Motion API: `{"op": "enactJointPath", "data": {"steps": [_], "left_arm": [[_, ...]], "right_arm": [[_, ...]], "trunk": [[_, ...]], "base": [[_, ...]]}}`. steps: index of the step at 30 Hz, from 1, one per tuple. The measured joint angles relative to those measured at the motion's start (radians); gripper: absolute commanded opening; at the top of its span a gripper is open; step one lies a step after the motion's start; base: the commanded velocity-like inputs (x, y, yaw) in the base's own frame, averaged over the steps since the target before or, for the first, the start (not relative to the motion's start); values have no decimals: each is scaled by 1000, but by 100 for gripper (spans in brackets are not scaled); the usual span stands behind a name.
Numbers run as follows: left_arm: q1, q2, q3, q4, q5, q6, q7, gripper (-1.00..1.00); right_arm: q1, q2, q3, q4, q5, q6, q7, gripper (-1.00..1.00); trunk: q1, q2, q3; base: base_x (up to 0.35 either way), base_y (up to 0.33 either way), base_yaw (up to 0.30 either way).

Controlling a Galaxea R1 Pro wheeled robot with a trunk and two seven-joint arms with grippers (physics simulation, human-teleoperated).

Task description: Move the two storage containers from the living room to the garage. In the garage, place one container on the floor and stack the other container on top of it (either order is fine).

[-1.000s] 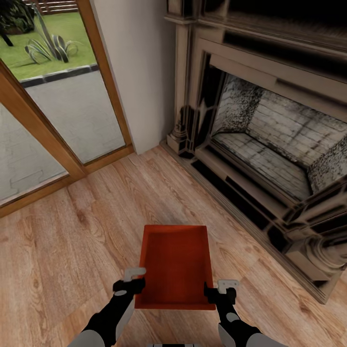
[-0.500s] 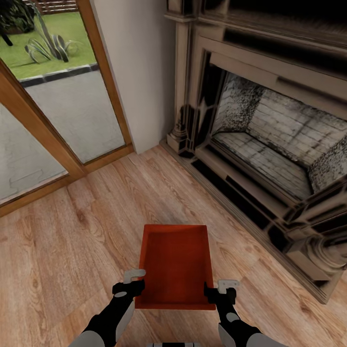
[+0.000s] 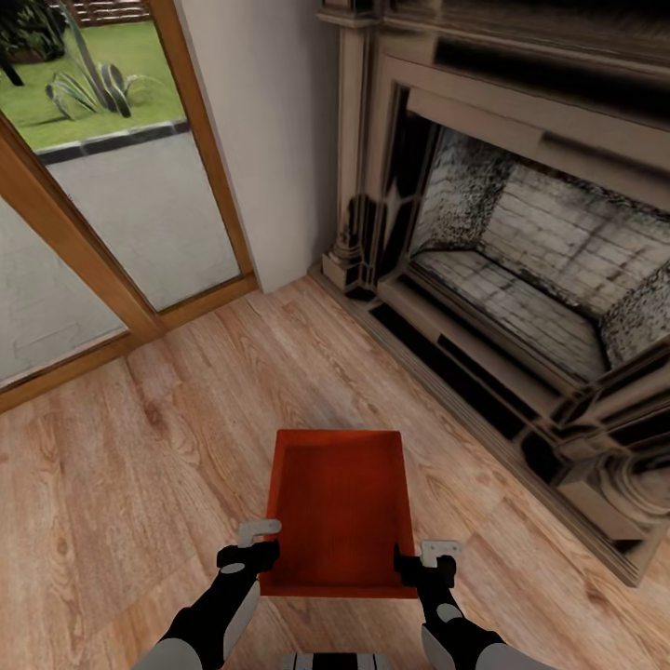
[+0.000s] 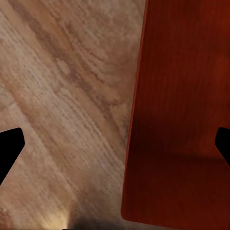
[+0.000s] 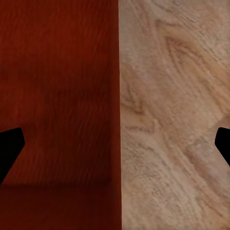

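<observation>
Storage container [image 3: 340, 507] between claws, seemingly straddling walls.

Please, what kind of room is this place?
Most likely a living room: a large fireplace with a brick-lined interior, a light wood-plank floor, and a wood-framed glass door looking onto a garden. An orange-red storage container sits between both grippers.

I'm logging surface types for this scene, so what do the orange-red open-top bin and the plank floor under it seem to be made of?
The orange-red open-top bin looks like rigid plastic with a matte finish: uniform colour, smooth straight walls, no glare. Faint streaks on its wall in the wrist views leave painted wood possible. The light plank floor looks like wood or wood-look laminate: grain lines, knots and board seams, with a slight satin sheen.
</observation>
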Motion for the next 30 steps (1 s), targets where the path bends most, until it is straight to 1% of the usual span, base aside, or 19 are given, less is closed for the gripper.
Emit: {"op": "enactJointPath", "data": {"steps": [30], "left_arm": [[0, 2, 2, 0, -1, 0, 0, 100]], "right_arm": [[0, 0, 0, 0, 0, -1, 0, 100]], "trunk": [[115, -210, -94]], "base": [[0, 0, 0]]}}
